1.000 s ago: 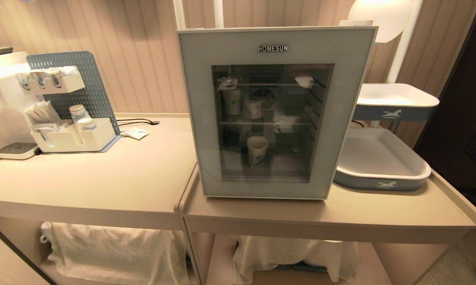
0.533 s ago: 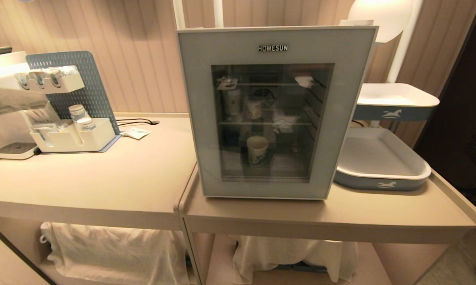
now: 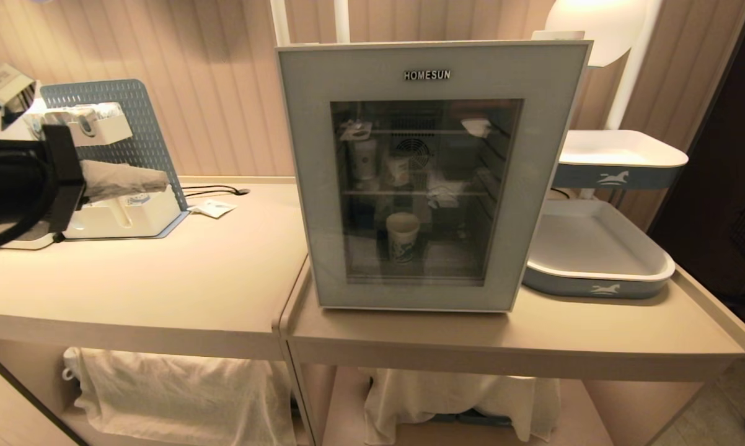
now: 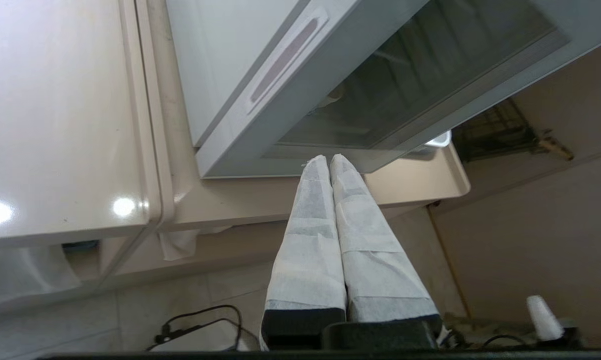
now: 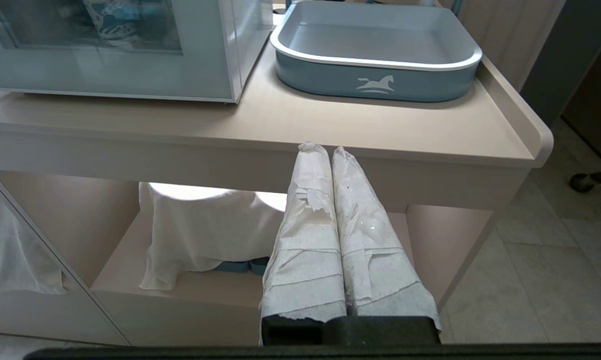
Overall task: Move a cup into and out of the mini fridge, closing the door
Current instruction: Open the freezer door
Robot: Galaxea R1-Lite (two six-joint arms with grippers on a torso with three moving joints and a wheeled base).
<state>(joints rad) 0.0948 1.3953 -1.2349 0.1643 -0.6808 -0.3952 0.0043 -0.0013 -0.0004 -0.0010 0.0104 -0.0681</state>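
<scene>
The mini fridge (image 3: 431, 62) stands on the right-hand counter with its door (image 3: 310, 186) closed. Through the dark glass I see the cup (image 3: 402, 238), white with a blue print, upright on the fridge floor. My left gripper (image 3: 160, 180) reaches in from the left at organiser height, shut and empty, well left of the fridge. In the left wrist view its wrapped fingers (image 4: 329, 159) point at the door's (image 4: 330, 70) lower corner. My right gripper (image 5: 325, 149) hangs shut and empty below the counter's front edge; the cup (image 5: 115, 20) shows behind the glass there.
A white organiser (image 3: 118, 214) with stacked paper cups sits behind my left arm. A blue-and-white tray (image 3: 595, 282) lies right of the fridge, another (image 3: 620, 167) above it. Small items fill the fridge's upper shelf (image 3: 403, 167). White cloths (image 3: 180, 390) hang under the counters.
My left arm has come in from the left edge and swung right in front of the organiser, towards the fridge. Fridge, door and cup have not moved.
</scene>
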